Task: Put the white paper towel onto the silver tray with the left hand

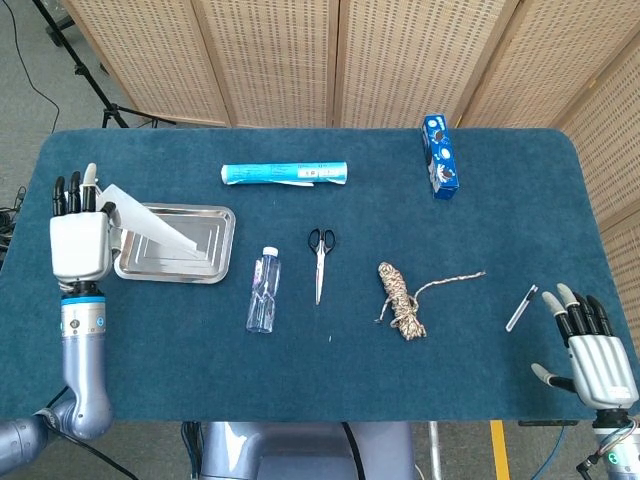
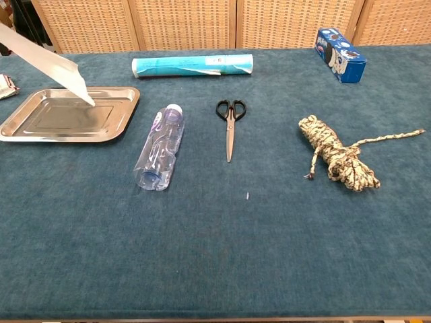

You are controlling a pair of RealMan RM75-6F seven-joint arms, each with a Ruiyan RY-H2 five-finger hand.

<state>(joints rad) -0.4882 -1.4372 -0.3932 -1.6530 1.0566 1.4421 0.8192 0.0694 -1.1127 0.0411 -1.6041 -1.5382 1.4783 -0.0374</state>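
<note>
My left hand (image 1: 80,235) hangs just left of the silver tray (image 1: 215,262) and holds one end of the white paper towel (image 1: 150,222). The towel stretches from the hand out over the tray, its free end hanging above the tray's middle. In the chest view the paper towel (image 2: 47,64) slants down from the left edge toward the silver tray (image 2: 27,124); the left hand itself is out of that frame. My right hand (image 1: 590,350) hovers over the table's near right corner, fingers spread, holding nothing.
A clear plastic bottle (image 1: 264,290) lies just right of the tray. Scissors (image 1: 320,258), a coiled rope (image 1: 402,298) and a small pen-like stick (image 1: 521,306) lie across the middle and right. A blue-white roll (image 1: 285,173) and a blue box (image 1: 440,156) lie at the back.
</note>
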